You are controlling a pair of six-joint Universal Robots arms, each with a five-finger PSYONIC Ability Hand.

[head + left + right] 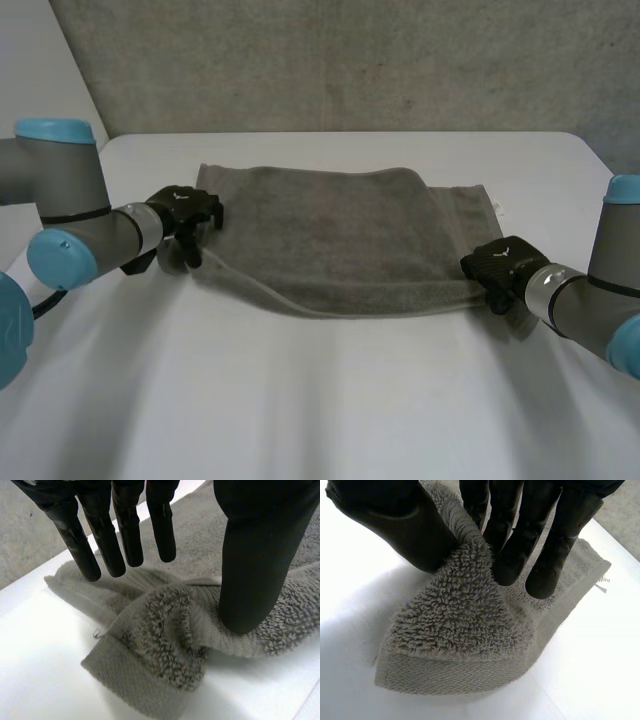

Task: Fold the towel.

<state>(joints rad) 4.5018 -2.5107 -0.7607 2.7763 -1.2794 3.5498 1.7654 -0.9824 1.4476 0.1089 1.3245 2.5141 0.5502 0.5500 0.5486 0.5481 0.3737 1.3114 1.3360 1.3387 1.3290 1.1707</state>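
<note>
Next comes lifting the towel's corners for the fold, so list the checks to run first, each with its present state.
1. Right hand pinches its corner of the towel between thumb and fingers: ok.
2. Left hand grips its corner: not ok; thumb presses the cloth, fingers straight above it.
3. Left corner lies flat: not ok, bunched.
4. Hands at opposite ends of the towel: ok.
5. Right pinch holds every layer: cannot tell.

Right robot hand (520,535) pinches grey towel (460,635) corner between thumb and fingers; terry corner doubled over below fingertips, hemmed border lowest, white surface (590,675) beneath.
</note>
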